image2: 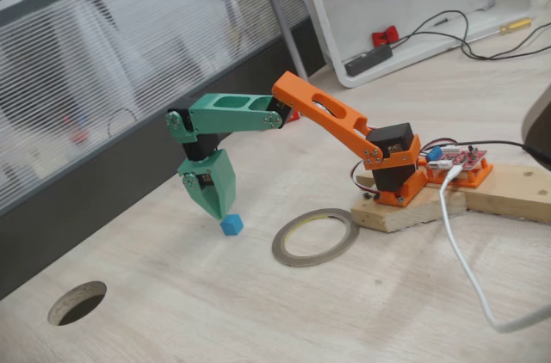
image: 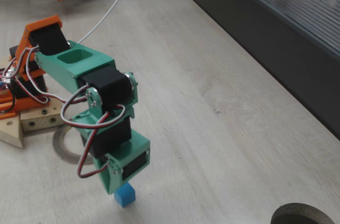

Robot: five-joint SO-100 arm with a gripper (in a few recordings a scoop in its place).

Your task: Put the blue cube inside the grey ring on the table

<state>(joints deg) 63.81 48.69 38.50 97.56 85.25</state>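
Note:
The blue cube (image: 125, 196) (image2: 232, 224) rests on the pale wood table (image: 212, 128) (image2: 258, 311). My green gripper (image: 115, 188) (image2: 223, 211) points straight down, its tip at the cube's top edge, touching it or nearly so. How the jaws stand is hidden by the gripper's own body in both fixed views. The grey ring (image2: 315, 236) lies flat on the table about two cube-widths to the right of the cube in a fixed view, in front of the arm's base. In a fixed view the ring (image: 62, 147) is partly hidden behind the arm.
The arm's orange base (image2: 392, 169) is fixed to a wooden block (image2: 448, 199) at the right. A white cable (image2: 465, 268) trails over the table. A dark ribbed panel (image: 276, 33) borders the table. A round hole (image2: 77, 301) lies near the front left.

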